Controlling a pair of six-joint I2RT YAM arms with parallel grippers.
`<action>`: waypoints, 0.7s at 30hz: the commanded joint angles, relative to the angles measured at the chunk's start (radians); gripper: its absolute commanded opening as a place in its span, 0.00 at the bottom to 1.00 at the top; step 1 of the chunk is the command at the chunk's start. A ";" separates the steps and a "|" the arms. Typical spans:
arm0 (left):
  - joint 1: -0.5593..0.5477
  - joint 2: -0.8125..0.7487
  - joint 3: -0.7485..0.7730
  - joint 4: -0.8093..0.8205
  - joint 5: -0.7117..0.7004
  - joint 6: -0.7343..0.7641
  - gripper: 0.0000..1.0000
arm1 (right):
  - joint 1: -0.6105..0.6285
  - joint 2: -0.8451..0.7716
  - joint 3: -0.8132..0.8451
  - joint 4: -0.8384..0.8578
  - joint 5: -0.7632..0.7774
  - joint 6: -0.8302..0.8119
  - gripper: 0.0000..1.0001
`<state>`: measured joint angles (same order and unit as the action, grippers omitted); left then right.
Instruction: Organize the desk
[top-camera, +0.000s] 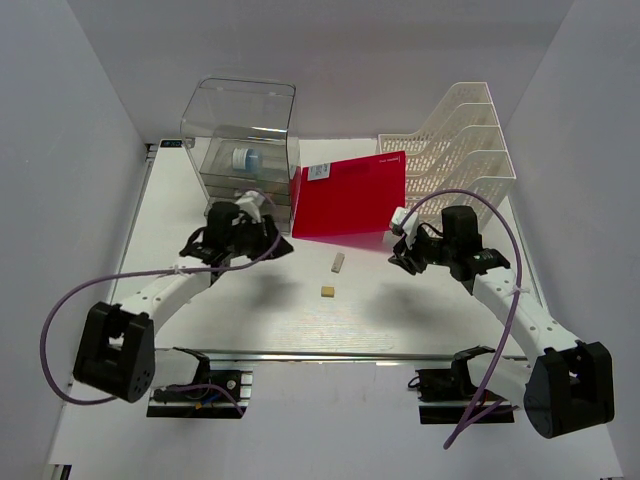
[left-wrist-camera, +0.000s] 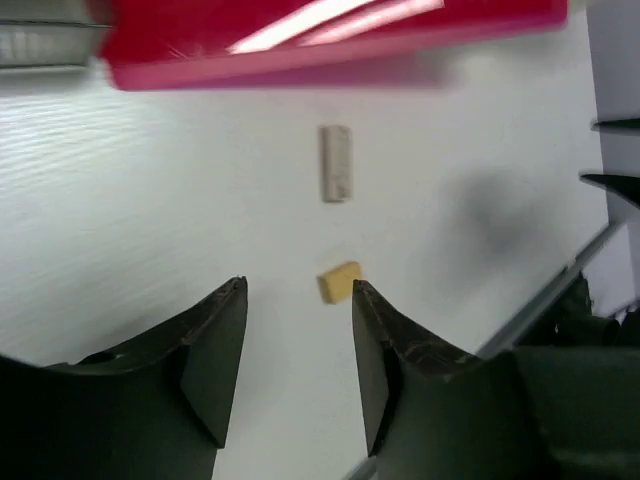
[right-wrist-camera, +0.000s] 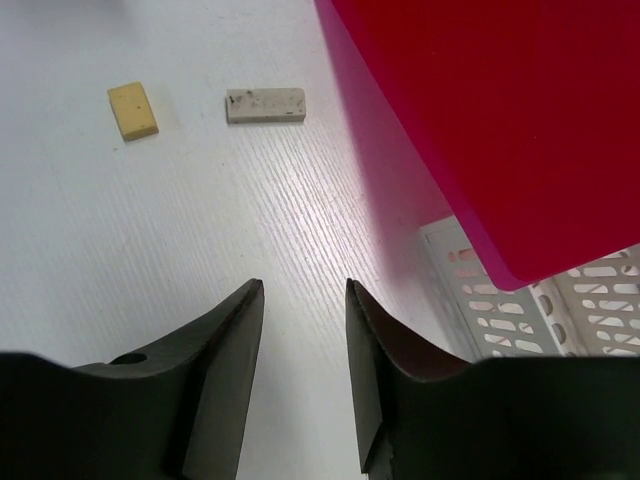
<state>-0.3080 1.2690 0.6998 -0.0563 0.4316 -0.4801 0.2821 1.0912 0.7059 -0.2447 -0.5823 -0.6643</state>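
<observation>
The white desk (top-camera: 200, 320) holds a red folder (top-camera: 350, 195) at the back middle, a grey-white eraser (top-camera: 338, 262) and a small yellow eraser (top-camera: 327, 291) in front of it. My left gripper (top-camera: 278, 246) is open and empty, left of the erasers. In the left wrist view (left-wrist-camera: 298, 285) the yellow eraser (left-wrist-camera: 340, 281) lies just beyond its right fingertip, and the grey-white one (left-wrist-camera: 336, 163) lies farther on. My right gripper (top-camera: 399, 258) is open and empty, right of the erasers. In the right wrist view (right-wrist-camera: 303, 285) both erasers (right-wrist-camera: 265, 104) (right-wrist-camera: 132, 110) lie ahead to the left.
A clear plastic drawer box (top-camera: 240, 130) stands at the back left. A white mesh file rack (top-camera: 465, 140) stands at the back right, and the folder's edge (right-wrist-camera: 510, 120) overhangs its base (right-wrist-camera: 530, 310). A silver rail (top-camera: 330, 355) runs along the near edge.
</observation>
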 joint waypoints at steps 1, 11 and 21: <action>-0.150 0.045 0.104 -0.176 0.012 0.139 0.57 | -0.009 -0.005 0.006 0.016 0.002 -0.012 0.45; -0.469 0.188 0.176 -0.209 -0.209 0.423 0.75 | -0.055 -0.014 0.017 0.021 0.002 0.014 0.42; -0.595 0.308 0.254 -0.200 -0.390 0.554 0.66 | -0.095 -0.037 0.014 0.033 -0.011 0.026 0.33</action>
<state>-0.8680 1.5597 0.9100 -0.2577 0.1116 -0.0132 0.1974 1.0718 0.7059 -0.2367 -0.5777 -0.6476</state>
